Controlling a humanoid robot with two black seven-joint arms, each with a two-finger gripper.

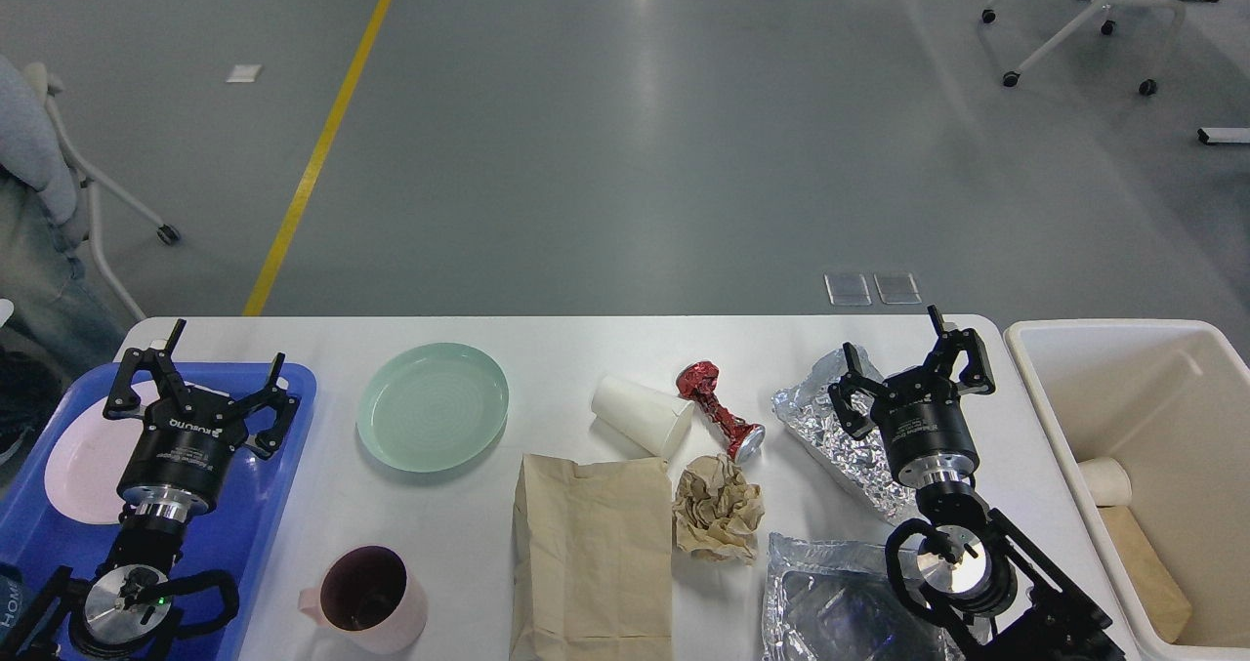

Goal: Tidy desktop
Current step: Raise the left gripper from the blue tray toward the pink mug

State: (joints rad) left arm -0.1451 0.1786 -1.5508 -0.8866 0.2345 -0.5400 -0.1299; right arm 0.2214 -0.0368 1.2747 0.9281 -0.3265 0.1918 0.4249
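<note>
The white surface (586,349) fills the lower half of the head view, and by the look of it the tidying is only partly done. A pale pink plate (83,466) already lies in the blue tray (293,388) at about 8 o'clock, and the cream bin (1035,349) at 4 o'clock holds a paper cup (1105,480) and a brown paper piece (1147,568).

Much is left on the surface:
- a mint-green plate (433,419) at 8 o'clock of centre
- a pink mug (366,598) at 7 o'clock
- a tipped white paper cup (642,417) near the middle
- a crushed red can (721,409) just beside that cup
- a flat brown paper bag (593,554) and a crumpled brown paper ball (718,507) at 6 o'clock
- crumpled foil (815,417) and a clear plastic bag (830,602) toward 4 and 5 o'clock

The left end effector (200,368) hovers over the tray with its fingers spread, pinching nothing. The right end effector (913,349) stands over the foil, fingers likewise spread and empty.

White lettering on the left wrist housing is too small to read with certainty; a label at the lower left edge shows "HOM", cut off.
</note>
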